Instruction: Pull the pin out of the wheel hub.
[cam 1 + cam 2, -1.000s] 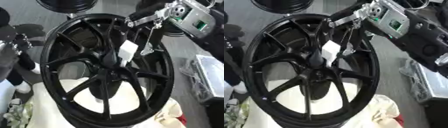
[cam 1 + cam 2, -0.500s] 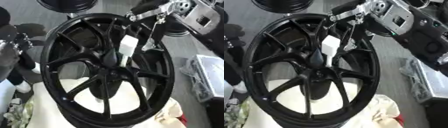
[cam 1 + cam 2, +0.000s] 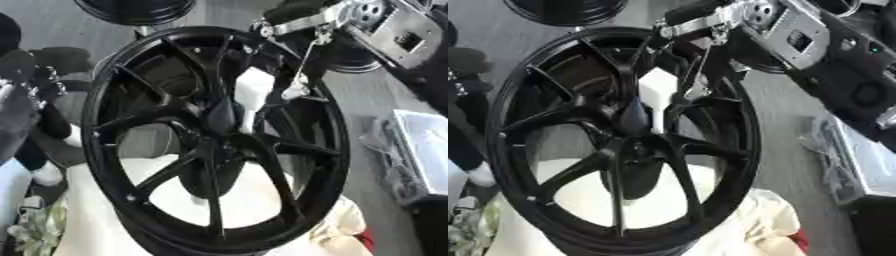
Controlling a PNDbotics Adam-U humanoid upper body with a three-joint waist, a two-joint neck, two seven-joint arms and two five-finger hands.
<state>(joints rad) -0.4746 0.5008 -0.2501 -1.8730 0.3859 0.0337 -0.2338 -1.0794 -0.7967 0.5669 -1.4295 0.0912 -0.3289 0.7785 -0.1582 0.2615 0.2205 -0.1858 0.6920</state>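
One pin point(image 3: 299, 75), a white block on a thin stem, stands roughly upright near the hub of the black wheel point(image 3: 214, 145). Reaching in from the upper right, the right robot hand point(image 3: 302, 20) seems to pinch its top, though blur hides the fingers. The left robot hand shows at the left edge.

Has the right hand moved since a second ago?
Yes. The right hand has risen a little; the white block moved with it.
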